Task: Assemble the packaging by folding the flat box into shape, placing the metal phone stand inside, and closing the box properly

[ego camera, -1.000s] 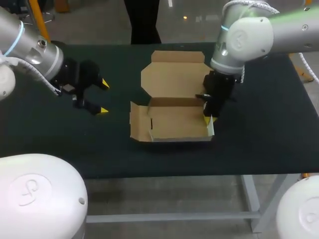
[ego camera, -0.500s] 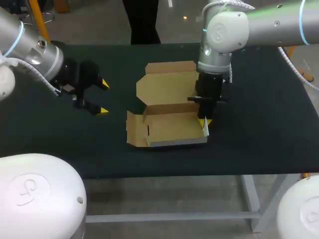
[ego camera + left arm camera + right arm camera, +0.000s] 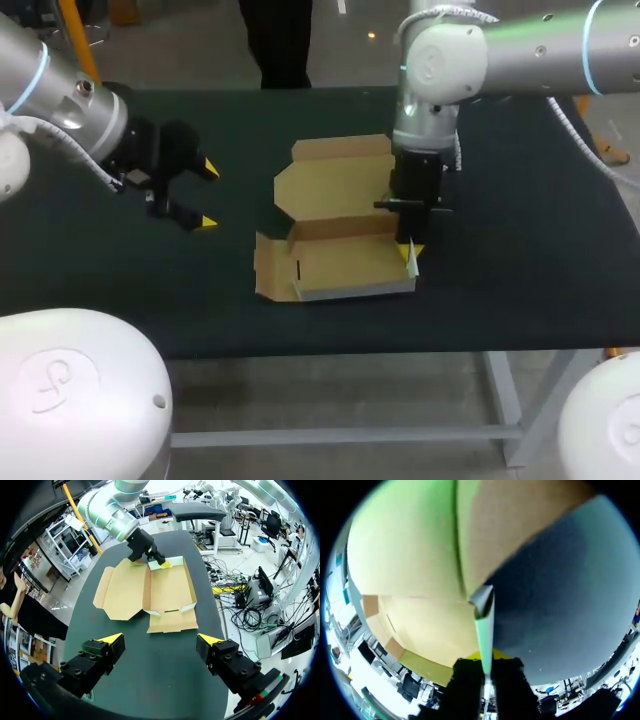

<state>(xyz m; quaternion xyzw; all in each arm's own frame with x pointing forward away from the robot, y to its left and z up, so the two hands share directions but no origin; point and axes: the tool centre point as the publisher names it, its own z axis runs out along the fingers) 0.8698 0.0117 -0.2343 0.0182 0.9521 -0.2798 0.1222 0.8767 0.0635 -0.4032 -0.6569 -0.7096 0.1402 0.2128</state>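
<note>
you are looking at a cardboard box [image 3: 345,262] lying partly folded near the middle of the dark counter [image 3: 520,270]. its tray is facing up and its lid [image 3: 335,178] is lying open and flat behind it, toward the far edge. the front wall [image 3: 355,290] is standing up along the near side, and a loose flap [image 3: 267,268] at the left end is spreading outward on the counter

your right arm [image 3: 500,55] is standing over the right end of the box, pointing down at a slant. your right end effector [image 3: 411,250] is closing on the side flap [image 3: 412,264] at that end and holding it upright. in the right wrist view the side flap [image 3: 484,622] is showing edge-on, running between the two dark fingers [image 3: 509,680], which are pressing it from both sides, with a bit of yellow tip showing just behind it. the inside of the box [image 3: 420,625] is lying to one side of the flap and the bare counter [image 3: 560,605] to the other

your left arm [image 3: 60,100] is hanging over the left part of the counter, well apart from the box. your left end effector [image 3: 207,195] is spreading wide, with nothing between its yellow tips. in the left wrist view the box [image 3: 170,587] is lying ahead of the left end effector [image 3: 161,640], and the right end effector [image 3: 156,560] is gripping at the far end of the box
</note>
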